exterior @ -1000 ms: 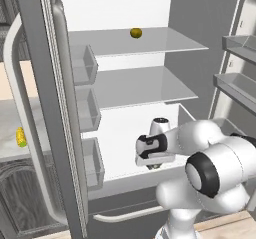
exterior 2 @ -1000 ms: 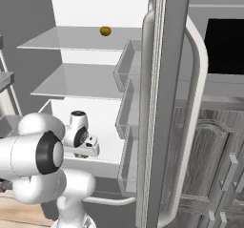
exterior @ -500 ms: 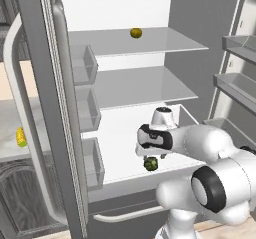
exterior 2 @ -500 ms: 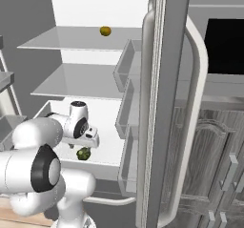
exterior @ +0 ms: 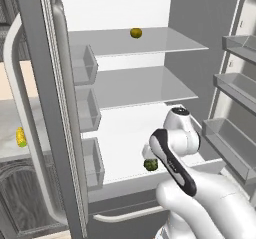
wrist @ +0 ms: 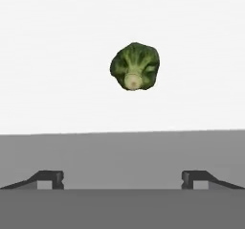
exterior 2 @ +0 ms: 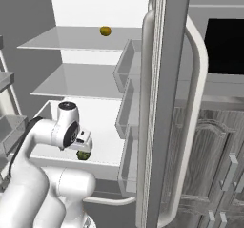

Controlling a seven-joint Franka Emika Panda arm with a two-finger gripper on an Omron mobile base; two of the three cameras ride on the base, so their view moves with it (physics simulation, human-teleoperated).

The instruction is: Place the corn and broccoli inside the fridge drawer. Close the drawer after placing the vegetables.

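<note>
The broccoli [exterior: 150, 165] [exterior 2: 84, 155] [wrist: 135, 66] lies free on the white floor of the fridge drawer [exterior: 125, 185] [exterior 2: 42, 113] [wrist: 48, 55], stem stub toward the hand camera. My gripper [exterior: 149, 153] [exterior 2: 85, 145] [wrist: 122, 179] hovers just above it, open, its fingertips [wrist: 48, 177] wide apart with nothing between them. The corn [exterior: 21, 137] rests on the counter far left, outside the fridge, beyond the open door.
A round yellowish fruit [exterior: 135, 32] [exterior 2: 105, 30] sits on the top glass shelf. The left fridge door [exterior: 55, 108] with its door bins [exterior: 82, 65] stands open between drawer and counter. The right door [exterior 2: 164, 103] carries bins [exterior 2: 126, 67] too.
The broccoli has left my gripper and dropped to the drawer floor, where it now lies still. The fingers have opened and the wrist has turned a little to the right.
</note>
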